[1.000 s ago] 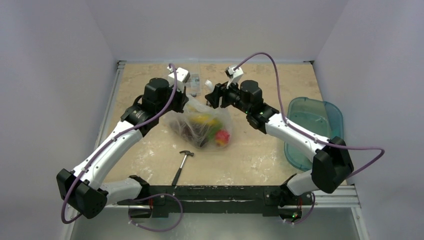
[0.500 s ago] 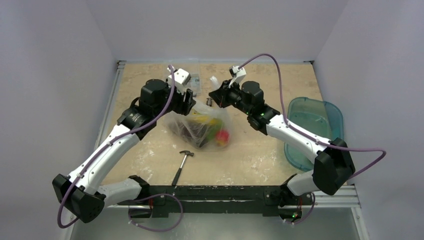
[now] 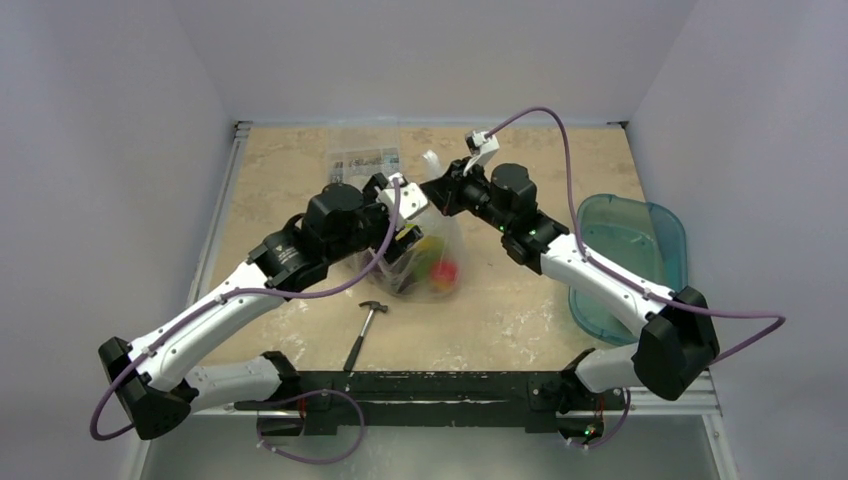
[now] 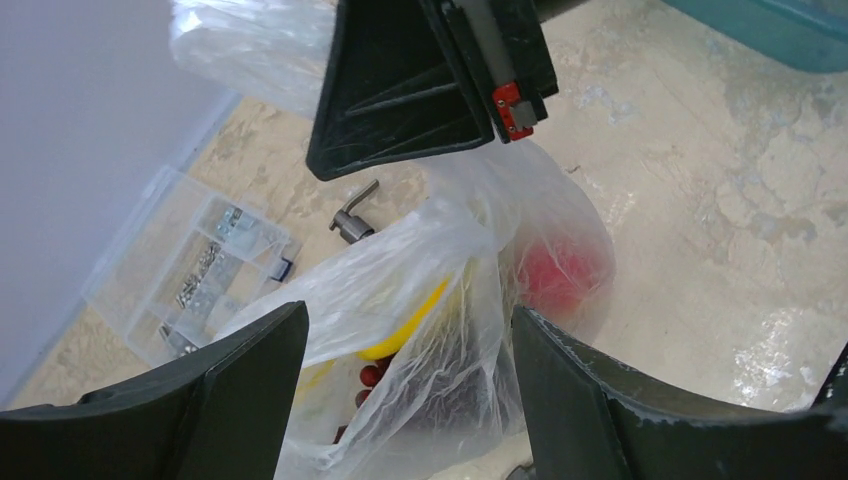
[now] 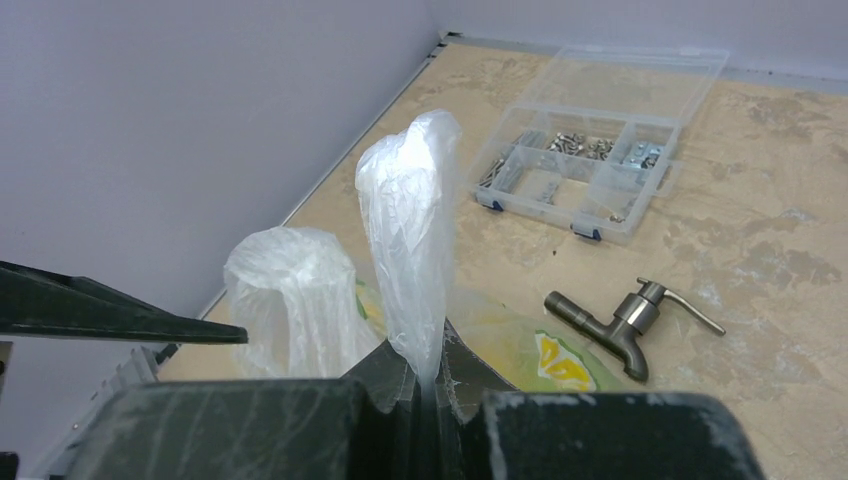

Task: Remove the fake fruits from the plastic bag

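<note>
— Plastic bag (image 3: 430, 280): which of your grippers has it now?

— My right gripper (image 5: 430, 385). A second ago its jaws stood apart. Now they are pressed together on one handle (image 5: 410, 220), pinching the film and holding it upright at the bag's 12 o'clock side.

— And the other?

— My left gripper (image 4: 410, 315) was clamped at the bag's 10 o'clock edge. It has let go and swung in over the bag, and its jaws are spread wide above the crumpled top.

— Where are the fake fruits (image 3: 437, 262)?

— All inside, as far as I can see. A red fruit (image 4: 555, 275) is at the 3 o'clock side, the banana (image 4: 402, 338) is in the middle, and dark ones lie lower down under the film. None lies on the table (image 3: 300, 180). The bag sits mid-table, with the hammer (image 3: 363, 322) at its 7 o'clock.

— So what does the swap mean?

— I judge the hold has passed to my right side so the left is free to reach in. The unloading itself has not begun. The mouth looks open, but I risk catching film instead of fruit.
</note>
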{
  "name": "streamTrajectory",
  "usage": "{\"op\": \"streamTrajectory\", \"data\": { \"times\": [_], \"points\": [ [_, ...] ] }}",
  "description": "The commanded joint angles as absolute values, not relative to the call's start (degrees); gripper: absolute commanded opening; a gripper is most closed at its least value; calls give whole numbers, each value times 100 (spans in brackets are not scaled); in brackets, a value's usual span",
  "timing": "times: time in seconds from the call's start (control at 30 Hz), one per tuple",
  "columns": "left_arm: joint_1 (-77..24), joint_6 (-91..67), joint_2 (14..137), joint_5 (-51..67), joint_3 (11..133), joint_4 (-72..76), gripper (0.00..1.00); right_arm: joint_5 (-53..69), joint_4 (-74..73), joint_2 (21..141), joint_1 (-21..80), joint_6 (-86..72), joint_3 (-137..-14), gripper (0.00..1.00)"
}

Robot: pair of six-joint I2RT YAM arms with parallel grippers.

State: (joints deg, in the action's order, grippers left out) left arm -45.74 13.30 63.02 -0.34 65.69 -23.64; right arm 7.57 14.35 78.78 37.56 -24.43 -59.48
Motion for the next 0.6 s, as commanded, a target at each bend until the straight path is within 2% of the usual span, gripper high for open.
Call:
{"op": "streamTrajectory", "data": {
  "times": [0.0,0.17,0.33,0.43,0.57],
  "points": [
    [-4891,2281,6512,-395,6520,-2268,74,922,1678,7640,3773,-2465,-5880,0],
    [-5053,2334,7037,-1169,6575,-1854,72,962,1793,7584,3779,-2548,-5771,0],
    [-5060,1997,7352,-1689,6821,-1642,62,958,1752,7487,3779,-2517,-5722,0],
    [-5058,1970,7577,-1870,6935,-1633,49,967,1739,7471,3778,-2507,-5715,0],
    [-5049,1934,7786,-2554,7101,-1616,15,1069,1801,7496,3770,-2618,-5729,0]
  ]
}}
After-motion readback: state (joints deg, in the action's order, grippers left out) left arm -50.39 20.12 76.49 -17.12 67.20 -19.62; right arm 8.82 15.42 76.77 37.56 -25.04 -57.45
